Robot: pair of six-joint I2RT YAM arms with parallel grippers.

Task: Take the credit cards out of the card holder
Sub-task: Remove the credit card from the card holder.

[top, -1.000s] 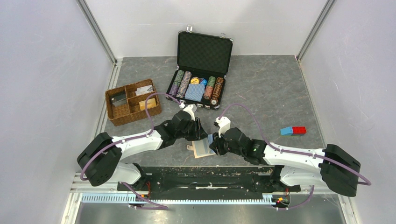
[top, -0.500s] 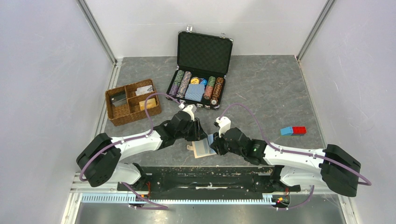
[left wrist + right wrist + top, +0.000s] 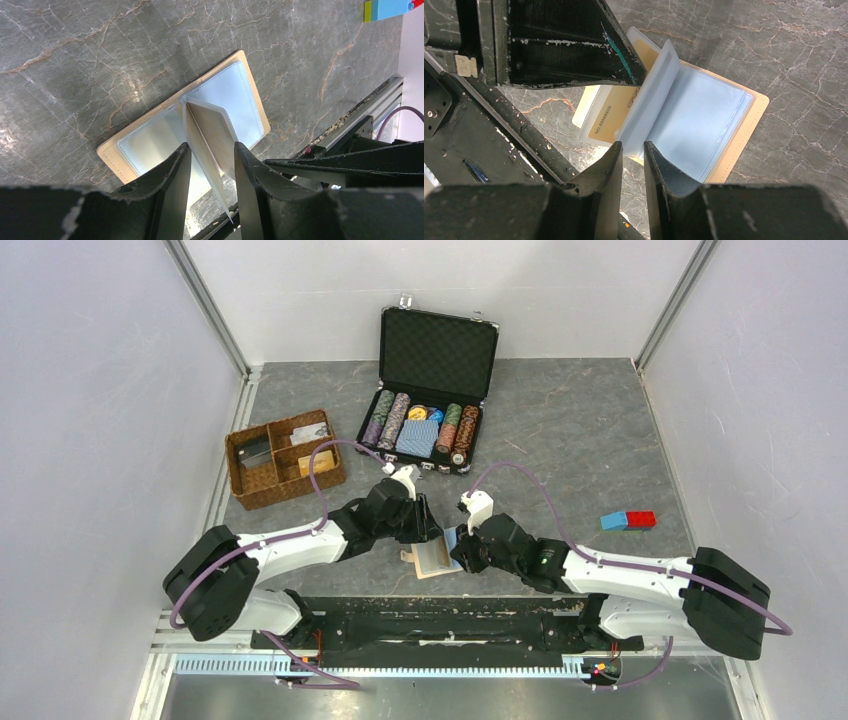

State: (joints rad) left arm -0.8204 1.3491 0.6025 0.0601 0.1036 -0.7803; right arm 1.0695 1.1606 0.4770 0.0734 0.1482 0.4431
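The grey surface (image 3: 580,440) carries the open tan card holder (image 3: 240,95) near its front edge. The left fingers (image 3: 167,190) straddle its raised pocket leaves, and the right fingers (image 3: 606,175) nearly meet at one leaf's edge. I cannot tell whether either pair is grasping. A gold credit card (image 3: 611,117) sits in a pocket.

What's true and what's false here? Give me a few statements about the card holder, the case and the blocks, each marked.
The card holder lies open on the table. True.
The black case is shut. False: the black case stands open, chips showing.
A gold card sits in a sleeve of the card holder. True.
The blue and red blocks lie in the wicker tray. False: the blocks lie on the table, far from the wicker tray.
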